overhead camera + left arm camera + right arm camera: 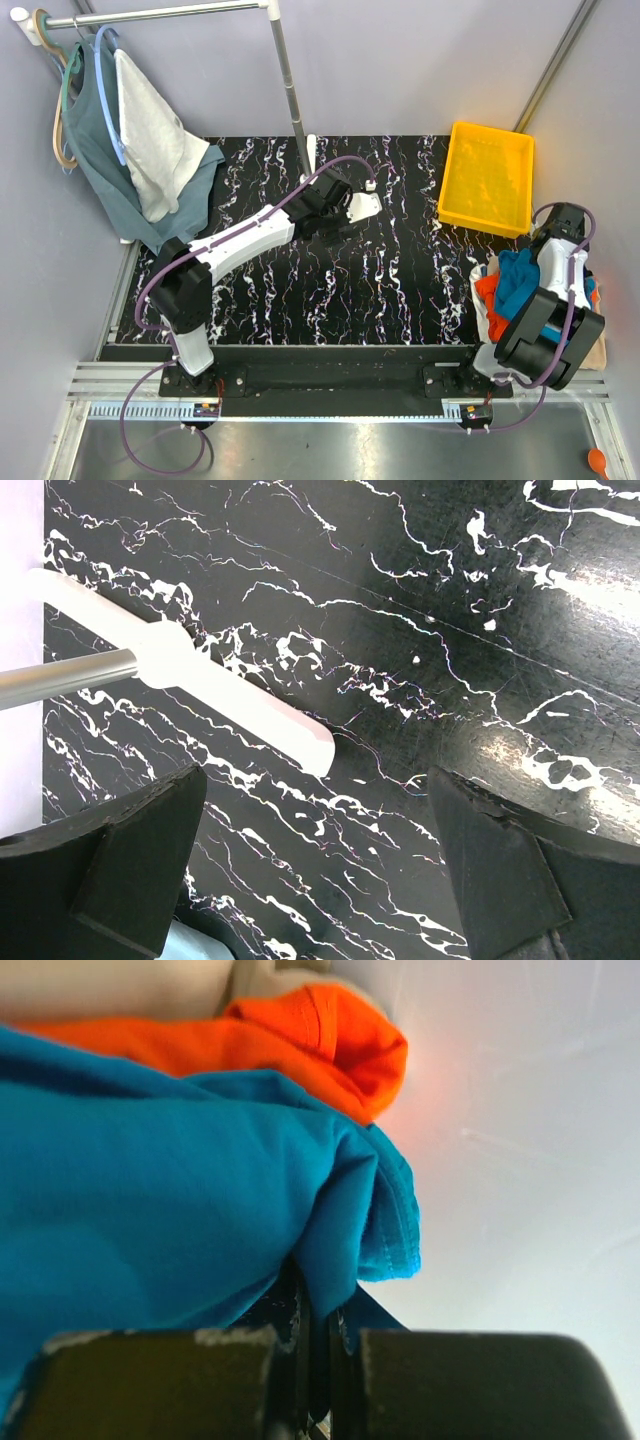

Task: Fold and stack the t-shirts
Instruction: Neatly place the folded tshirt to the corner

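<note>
The t-shirts lie in a heap at the table's right edge: a teal-blue one (516, 278) on top and a bright orange one (486, 294) under it. In the right wrist view the teal-blue t-shirt (170, 1180) fills the left, the orange t-shirt (320, 1040) lies behind it, and a strip of cream cloth (100, 982) shows at the top. My right gripper (322, 1312) is shut on a fold of the teal-blue t-shirt near its hem. My left gripper (315, 792) hovers open over the bare marble table (330, 290), far from the heap, with nothing between its fingers.
A yellow tray (488, 176) stands at the back right. A clothes rack's pole (288, 80) rises at the back, its white foot (230, 690) just ahead of my left gripper. A grey-green top (105, 170) and a white cloth (155, 150) hang at the back left.
</note>
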Controlling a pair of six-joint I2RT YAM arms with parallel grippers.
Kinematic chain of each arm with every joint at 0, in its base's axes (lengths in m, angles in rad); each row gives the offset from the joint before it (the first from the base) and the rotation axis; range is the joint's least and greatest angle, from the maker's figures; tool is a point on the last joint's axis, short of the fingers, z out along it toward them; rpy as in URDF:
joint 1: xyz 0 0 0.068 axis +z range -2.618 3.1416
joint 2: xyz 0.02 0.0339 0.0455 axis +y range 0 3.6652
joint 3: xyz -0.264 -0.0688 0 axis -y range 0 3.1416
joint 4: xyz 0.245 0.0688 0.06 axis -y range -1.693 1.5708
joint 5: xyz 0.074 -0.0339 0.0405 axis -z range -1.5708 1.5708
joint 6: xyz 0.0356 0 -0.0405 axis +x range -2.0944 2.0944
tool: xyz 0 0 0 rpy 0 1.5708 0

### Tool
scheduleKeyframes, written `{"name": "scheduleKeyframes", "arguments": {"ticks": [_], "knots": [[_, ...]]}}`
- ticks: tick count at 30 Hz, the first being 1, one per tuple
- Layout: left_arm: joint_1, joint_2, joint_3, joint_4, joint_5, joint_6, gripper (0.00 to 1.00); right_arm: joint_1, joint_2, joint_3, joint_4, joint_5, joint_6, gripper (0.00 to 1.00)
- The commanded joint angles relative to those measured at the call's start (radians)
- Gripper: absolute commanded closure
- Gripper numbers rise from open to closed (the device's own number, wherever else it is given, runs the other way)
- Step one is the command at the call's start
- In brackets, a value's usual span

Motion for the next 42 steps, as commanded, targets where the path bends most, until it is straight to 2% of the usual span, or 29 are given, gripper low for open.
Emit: {"name": "scheduleKeyframes", "arguments": {"ticks": [1,7,10,14,15,18,22,27,30,33,36,38,39,42], "knots": [[0.0,-0.038,-0.003,0.047,0.02,0.004,0.01,-0.008,0.038,-0.001,0.115,0.052,-0.035,1.0],[0.0,-0.037,-0.01,0.045,0.015,0.008,0.01,-0.008,0.07,-0.032,0.174,0.067,-0.044,0.99],[0.0,-0.038,-0.013,0.047,0.007,0.015,0.01,-0.008,0.081,-0.049,0.199,0.072,-0.047,0.9],[-0.001,-0.041,-0.015,0.045,0.006,0.016,0.01,-0.008,0.087,-0.053,0.22,0.081,-0.049,0.68],[-0.001,-0.041,-0.015,0.045,0.006,0.016,0.01,-0.008,0.086,-0.055,0.227,0.082,-0.051,0.5],[0.0,-0.038,-0.017,0.045,0.012,0.013,0.01,-0.008,0.073,-0.043,0.24,0.082,-0.055,0.35],[0.0,-0.035,-0.017,0.047,0.015,0.008,0.01,-0.008,0.052,-0.017,0.245,0.078,-0.066,0.25],[0.0,-0.037,-0.018,0.047,0.004,0.004,0.01,-0.008,0.006,0.046,0.231,0.029,-0.064,0.18],[0.006,-0.054,-0.033,0.073,0.001,-0.014,0.01,-0.008,-0.013,0.112,0.19,-0.045,-0.032,0.13],[0.022,-0.084,-0.041,0.105,0.012,-0.063,0.01,-0.008,-0.029,0.202,0.095,-0.195,0.037,0.1],[0.052,-0.118,-0.044,0.16,0.007,-0.155,0.01,-0.006,-0.054,0.279,0.024,-0.473,0.106,0.08],[0.086,-0.135,-0.041,0.176,-0.011,-0.249,0.01,0.0,-0.068,0.339,-0.031,-0.603,0.175,0.02],[0.106,-0.141,-0.033,0.188,-0.029,-0.278,0.01,0.008,-0.069,0.359,-0.052,-0.72,0.198,0.0],[0.141,-0.181,-0.021,0.188,-0.094,-0.379,0.01,0.073,-0.08,0.414,-0.099,-0.87,0.281,0.0]]}}
